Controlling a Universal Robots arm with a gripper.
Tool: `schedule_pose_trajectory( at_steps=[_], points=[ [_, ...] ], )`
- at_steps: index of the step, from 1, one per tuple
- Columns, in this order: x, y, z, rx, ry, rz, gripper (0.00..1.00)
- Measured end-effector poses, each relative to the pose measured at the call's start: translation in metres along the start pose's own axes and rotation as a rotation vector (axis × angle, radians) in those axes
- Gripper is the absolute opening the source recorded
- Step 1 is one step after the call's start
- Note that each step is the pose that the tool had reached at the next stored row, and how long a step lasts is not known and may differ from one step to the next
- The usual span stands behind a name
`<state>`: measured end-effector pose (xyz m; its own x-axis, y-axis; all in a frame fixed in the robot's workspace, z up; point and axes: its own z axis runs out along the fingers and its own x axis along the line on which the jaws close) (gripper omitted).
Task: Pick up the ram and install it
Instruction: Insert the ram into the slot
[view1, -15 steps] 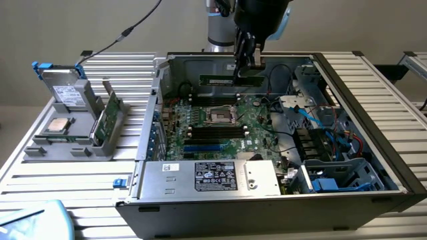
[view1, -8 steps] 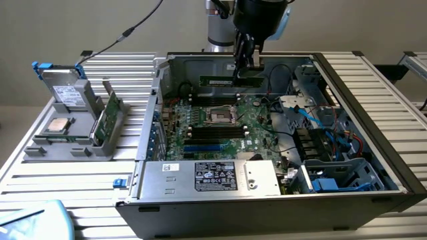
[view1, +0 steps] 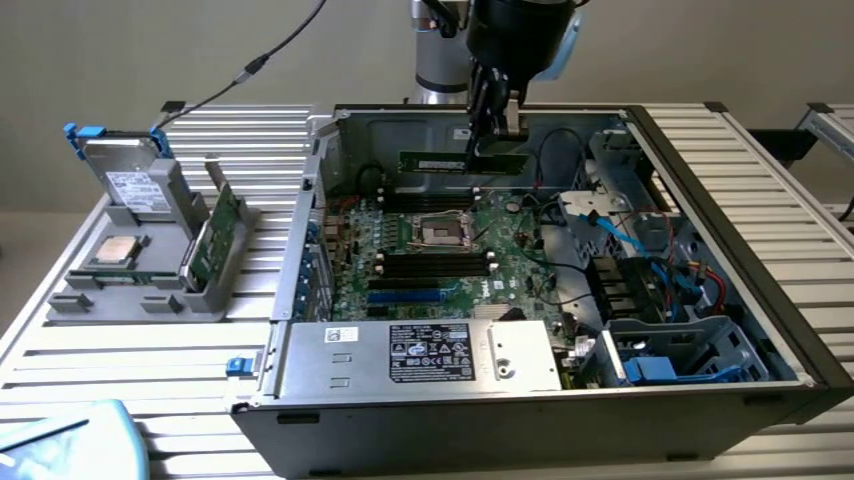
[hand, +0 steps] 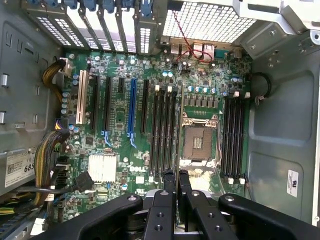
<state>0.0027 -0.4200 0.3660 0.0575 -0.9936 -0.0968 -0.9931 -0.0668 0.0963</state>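
Observation:
The ram (view1: 441, 162), a slim dark-green stick, hangs level above the far side of the open computer case (view1: 747, 200). My gripper (view1: 495, 140) is shut on its middle. Below it lies the green motherboard (view1: 454, 255) with black memory slots (view1: 427, 200) on the far side of the processor socket (view1: 441, 232) and more slots (view1: 434, 268) on the near side. In the wrist view my gripper (hand: 175, 182) has its fingers (hand: 167, 187) pressed close together, looking straight down on the motherboard (hand: 120, 120), the socket (hand: 198, 141) and the slot banks (hand: 162, 130) either side.
A grey holder (view1: 114, 300) at the exterior view's left carries a hard drive (view1: 134, 185), a taller green card with a metal bracket (view1: 214, 240) and a square silver processor (view1: 114, 252). The power supply (view1: 427, 355) fills the case's front. Cables (view1: 654, 250) and drive cages sit at the right.

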Motion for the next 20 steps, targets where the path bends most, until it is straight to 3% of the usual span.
schedule_pose_trajectory(
  at_steps=[7, 20],
  points=[
    [0.0, 0.0, 0.0002, 0.0011, 0.0001, 0.0, 0.14],
    [-0.002, -0.0023, 0.0234, 0.0023, 0.001, -0.002, 0.14]
  ],
)
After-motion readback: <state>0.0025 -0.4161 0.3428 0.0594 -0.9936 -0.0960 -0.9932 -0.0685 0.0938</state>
